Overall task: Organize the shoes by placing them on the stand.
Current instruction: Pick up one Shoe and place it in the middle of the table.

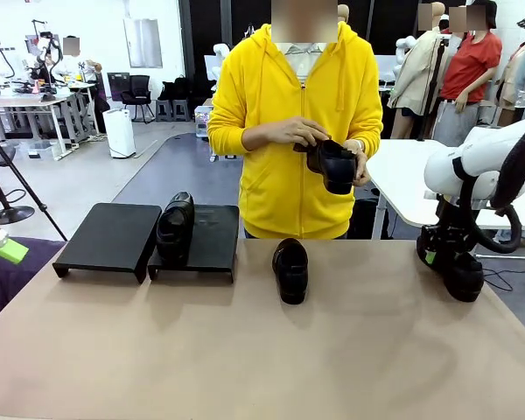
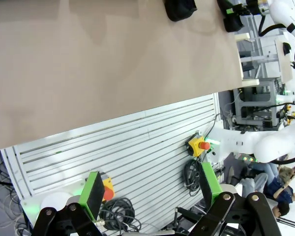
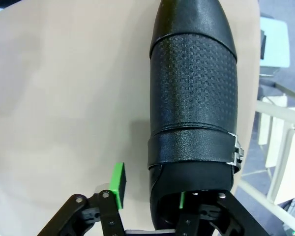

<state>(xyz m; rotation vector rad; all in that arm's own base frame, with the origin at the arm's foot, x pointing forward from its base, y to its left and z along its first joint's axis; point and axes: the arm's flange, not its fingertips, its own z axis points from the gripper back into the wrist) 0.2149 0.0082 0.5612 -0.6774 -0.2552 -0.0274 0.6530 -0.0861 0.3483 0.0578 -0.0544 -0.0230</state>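
At right edge of table (image 1: pixel 245 367): shoe (image 3: pixel 191 98), right gripper (image 3: pixel 150 191) pointing down, fingers (image 3: pixel 119 184) astride its rim, unclosed | left gripper (image 2: pixel 151 189) wide-open, empty, beyond near edge | second shoe (image 1: pixel 290 269) mid-table, open room around | third shoe (image 1: pixel 175 229) on stand (image 1: pixel 114 236) | fourth shoe (image 1: pixel 332 166) in person's hands (image 1: pixel 290 131)

At the right edge of the front view, the right arm (image 1: pixel 481 157) is a glossy white rounded shell with black joint bands and a thick black cable (image 1: pixel 494 248) beneath. The right gripper (image 3: pixel 150 194) and left gripper (image 2: pixel 151 189) are black linkages with silver pivot screws and bright green pads (image 2: pixel 93 194) (flat, rectangular). Upper centre, a yellow zip hoodie (image 1: pixel 284 166) has long sleeves and drawstrings.
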